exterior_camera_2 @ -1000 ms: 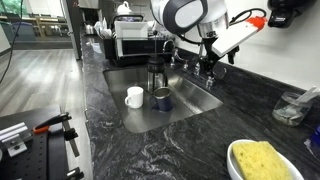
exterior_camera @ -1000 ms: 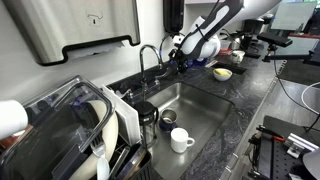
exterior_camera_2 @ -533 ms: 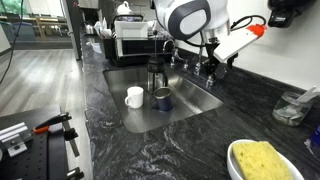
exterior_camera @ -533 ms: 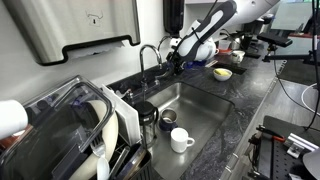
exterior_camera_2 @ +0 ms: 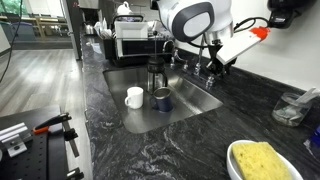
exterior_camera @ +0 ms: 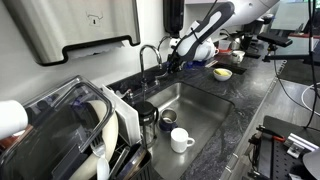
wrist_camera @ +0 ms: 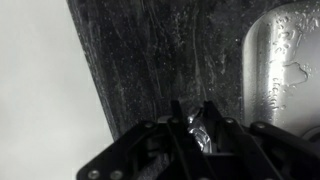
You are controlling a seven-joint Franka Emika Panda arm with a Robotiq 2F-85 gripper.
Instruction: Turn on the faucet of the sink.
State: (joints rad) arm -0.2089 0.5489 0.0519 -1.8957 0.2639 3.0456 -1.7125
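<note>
Slightly shifted from a second ago, the gripper [exterior_camera: 178, 62] has crept a little along the back rim of the sink [exterior_camera: 200, 105], and the arm's wrist has dipped lower over the counter [exterior_camera: 250, 110]. In both exterior views the gripper now hangs close above the stone strip behind the basin, just beside the base of the faucet [exterior_camera: 142, 62], whose arched spout rises next to it and curves over the sink.

The wrist view looks straight down on dark speckled stone, with the steel basin at the right edge and a pale wall at the left. Its fingers [wrist_camera: 178, 120] are drawn nearly together, pinching a small shiny chrome lever [wrist_camera: 198, 133] between them. No water shows at the spout.

Inside the sink stand a white mug [exterior_camera: 181, 140], a small metal cup [exterior_camera: 168, 118] and a dark pitcher [exterior_camera: 146, 114], all well apart from the gripper. A clear-lidded dish rack [exterior_camera: 60, 125] sits at the sink's far end from the arm, and a bowl [exterior_camera: 222, 73] holding something yellow rests on the counter beyond the gripper.
</note>
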